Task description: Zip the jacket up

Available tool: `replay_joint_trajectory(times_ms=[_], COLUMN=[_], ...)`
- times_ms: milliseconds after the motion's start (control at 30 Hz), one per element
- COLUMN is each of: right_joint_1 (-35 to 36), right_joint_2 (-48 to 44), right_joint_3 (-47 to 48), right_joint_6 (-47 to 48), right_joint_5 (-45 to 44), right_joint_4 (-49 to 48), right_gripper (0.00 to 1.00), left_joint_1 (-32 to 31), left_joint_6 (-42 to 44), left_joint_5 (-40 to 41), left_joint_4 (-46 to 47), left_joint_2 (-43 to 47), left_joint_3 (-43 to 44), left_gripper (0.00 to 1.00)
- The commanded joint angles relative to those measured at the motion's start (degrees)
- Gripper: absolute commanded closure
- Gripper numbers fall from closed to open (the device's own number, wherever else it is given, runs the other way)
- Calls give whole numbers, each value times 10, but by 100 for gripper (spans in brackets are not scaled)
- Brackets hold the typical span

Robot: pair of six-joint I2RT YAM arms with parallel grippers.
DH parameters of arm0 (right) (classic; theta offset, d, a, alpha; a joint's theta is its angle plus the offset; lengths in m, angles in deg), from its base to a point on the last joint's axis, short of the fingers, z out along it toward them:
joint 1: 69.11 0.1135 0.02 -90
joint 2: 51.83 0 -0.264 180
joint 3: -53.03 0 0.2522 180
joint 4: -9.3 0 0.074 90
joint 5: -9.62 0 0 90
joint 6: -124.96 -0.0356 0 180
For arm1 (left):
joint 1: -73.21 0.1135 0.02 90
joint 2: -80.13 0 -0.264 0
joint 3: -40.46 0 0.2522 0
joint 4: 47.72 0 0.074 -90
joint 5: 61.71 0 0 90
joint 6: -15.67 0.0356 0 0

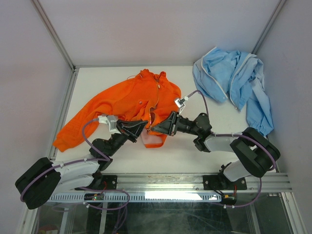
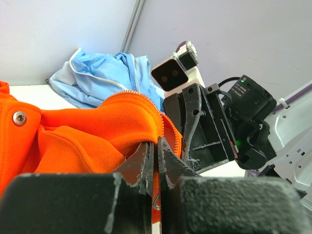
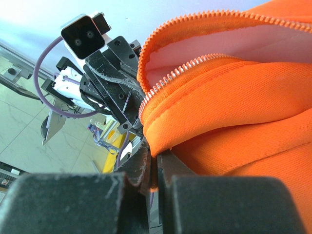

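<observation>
The orange jacket (image 1: 122,100) lies spread on the white table, its front open at the lower end and the pale lining (image 3: 204,46) showing. My left gripper (image 1: 145,126) and right gripper (image 1: 155,127) meet tip to tip at the jacket's bottom hem. In the left wrist view the left gripper (image 2: 156,144) is shut on orange fabric (image 2: 73,141) beside the zipper teeth, with a small metal loop (image 2: 156,202) between the jaws. In the right wrist view the right gripper (image 3: 157,156) is shut on the other front edge (image 3: 234,112), just below its zipper teeth (image 3: 185,68).
A light blue garment (image 1: 234,80) with white trim lies bunched at the back right corner, and also shows in the left wrist view (image 2: 107,78). Grey walls enclose the table on three sides. One orange sleeve (image 1: 73,129) reaches toward the left edge.
</observation>
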Motion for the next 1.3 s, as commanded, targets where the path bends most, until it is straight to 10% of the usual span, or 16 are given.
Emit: replay_joint_trajectory(times_ms=[0,467,1100,1267], right_joint_1=[3,-37,-70,-70], right_joint_2=[-3,-2,-20,-13], right_joint_3=[6,35,82,95], right_joint_6=[-5,-3,84,80], right_joint_5=[-19,5,49,65], right_joint_4=[-54,-38,108,108], right_gripper=[100,100,100,100], left_joint_1=[-8,-10,1,30], left_joint_6=[-8,-29,-185,-249], left_joint_5=[-19,-56,-50,-99], left_joint_4=[33,-56,-433,-409], left_joint_2=[15,43,16,4], left_joint_3=[-1,-2,116,110], left_gripper=[100,100,100,85])
